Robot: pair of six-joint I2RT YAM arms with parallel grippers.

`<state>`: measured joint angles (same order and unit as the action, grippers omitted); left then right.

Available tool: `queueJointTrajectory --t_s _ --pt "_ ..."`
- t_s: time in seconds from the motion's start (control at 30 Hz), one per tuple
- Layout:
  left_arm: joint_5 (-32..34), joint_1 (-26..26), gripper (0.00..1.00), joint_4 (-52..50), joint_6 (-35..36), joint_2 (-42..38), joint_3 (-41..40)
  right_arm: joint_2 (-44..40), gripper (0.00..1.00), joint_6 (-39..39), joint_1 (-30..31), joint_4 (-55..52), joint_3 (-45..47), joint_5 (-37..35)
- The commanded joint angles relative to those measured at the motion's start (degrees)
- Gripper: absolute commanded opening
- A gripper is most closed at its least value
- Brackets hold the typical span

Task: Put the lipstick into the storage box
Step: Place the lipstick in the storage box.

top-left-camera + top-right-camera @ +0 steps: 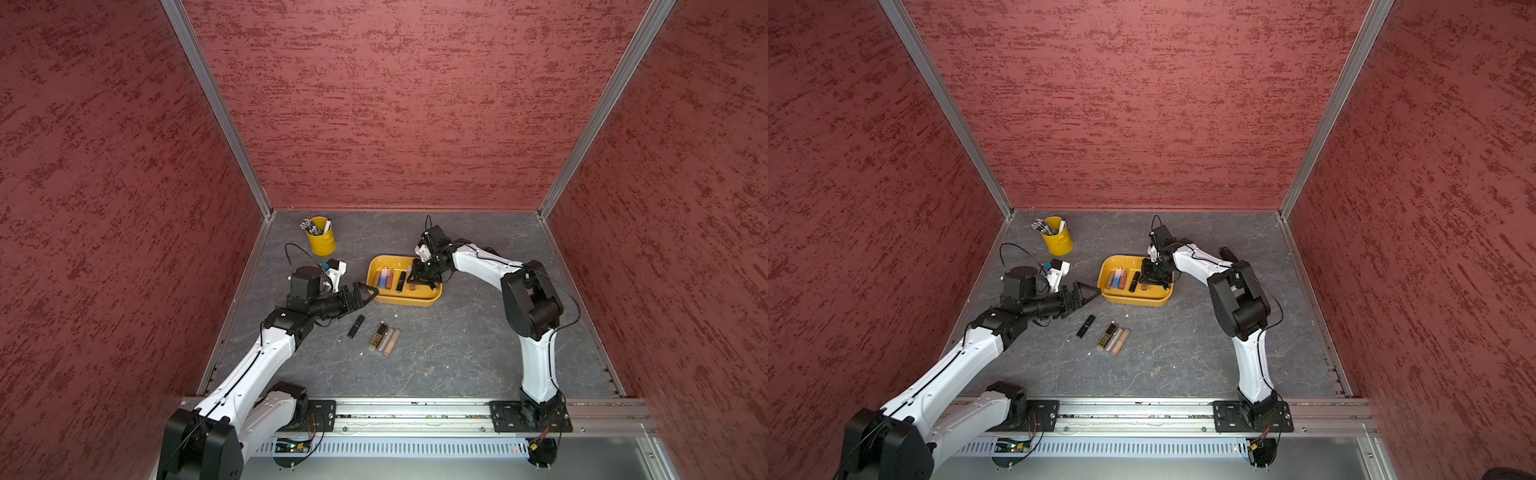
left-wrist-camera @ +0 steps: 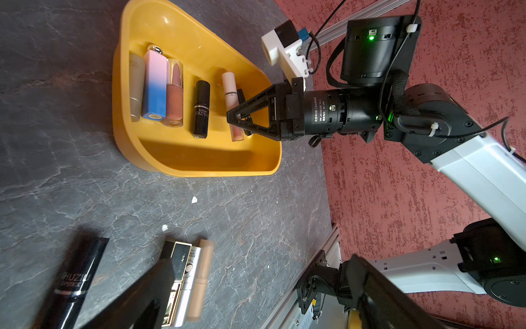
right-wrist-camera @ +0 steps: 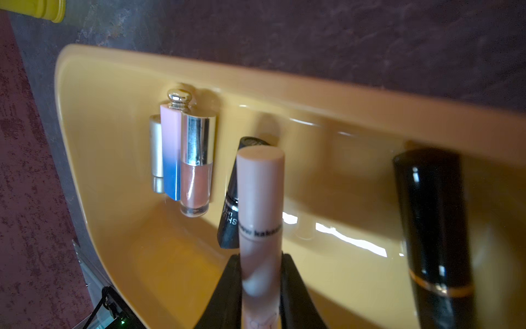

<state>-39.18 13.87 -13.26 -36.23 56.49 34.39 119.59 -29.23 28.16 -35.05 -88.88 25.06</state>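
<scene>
The yellow-orange storage box [image 1: 405, 301] [image 1: 1133, 300] [image 2: 199, 168] [image 3: 142, 65] sits mid-table with several lipsticks lying side by side inside. My right gripper [image 1: 415, 278] [image 1: 1147, 280] [image 2: 242, 119] [image 3: 260, 279] reaches low into the box and is shut on a pale pink lipstick [image 2: 230, 88] [image 3: 260, 185]. I cannot tell whether that tube touches the box floor. My left gripper [image 1: 365, 293] [image 1: 1088, 293] [image 2: 262, 265] hovers open and empty just left of the box. Below it on the table lie a black lipstick [image 1: 356, 326] [image 2: 76, 279] and three tubes [image 1: 384, 337] [image 2: 187, 276] side by side.
A small yellow bucket [image 1: 320, 241] [image 1: 1057, 240] with pens stands at the back left. In the right wrist view a black tube [image 3: 429, 228] with a gold band lies close beside the held lipstick. Red walls enclose the table on three sides.
</scene>
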Motion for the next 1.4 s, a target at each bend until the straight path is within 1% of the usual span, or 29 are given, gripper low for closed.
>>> queueJointTrajectory --t_s 0.0,0.33,0.47,0.6,0.73,0.87,0.97,1.07,1.23,1.37 --pt "-0.85 0.11 1.0 -0.34 0.23 -0.92 -0.88 1.64 0.22 -1.08 -0.78 2.57 -1.43 1.35" --pt "-0.21 -0.02 1.0 -1.74 0.35 -1.91 -1.37 3.61 0.25 -1.68 -1.01 4.0 -1.59 1.94" --pt "-0.18 -0.06 1.0 -1.86 0.26 -1.95 -1.63 3.9 0.3 -1.7 -1.09 4.4 -1.59 2.25" --pt "0.22 -0.06 1.0 -2.54 0.32 -2.29 -1.76 4.2 0.39 -1.79 -1.05 4.72 -1.62 2.52" --pt "1.37 -0.09 1.0 -4.12 0.38 -2.66 -1.59 4.16 0.42 -1.84 -1.09 4.95 -1.57 2.93" --pt "5.71 -0.16 1.0 -9.25 1.68 -3.15 -0.28 3.6 0.43 -1.81 -1.09 6.02 -1.54 4.1" --pt "11.73 -0.25 1.0 -16.16 2.93 -2.0 2.1 2.42 0.43 -1.66 -1.09 6.69 -1.13 4.37" --pt "15.92 -0.32 1.0 -20.76 3.15 -0.11 3.69 -0.04 0.43 -1.36 -1.03 7.17 -0.4 4.31" --pt "19.33 -0.25 1.0 -23.01 2.38 2.76 4.43 -5.43 0.44 -0.76 -1.06 7.87 1.32 4.54" --pt "23.64 0.88 1.0 -25.08 4.07 8.14 6.77 -10.73 0.44 -0.41 -1.04 7.54 3.9 4.56"
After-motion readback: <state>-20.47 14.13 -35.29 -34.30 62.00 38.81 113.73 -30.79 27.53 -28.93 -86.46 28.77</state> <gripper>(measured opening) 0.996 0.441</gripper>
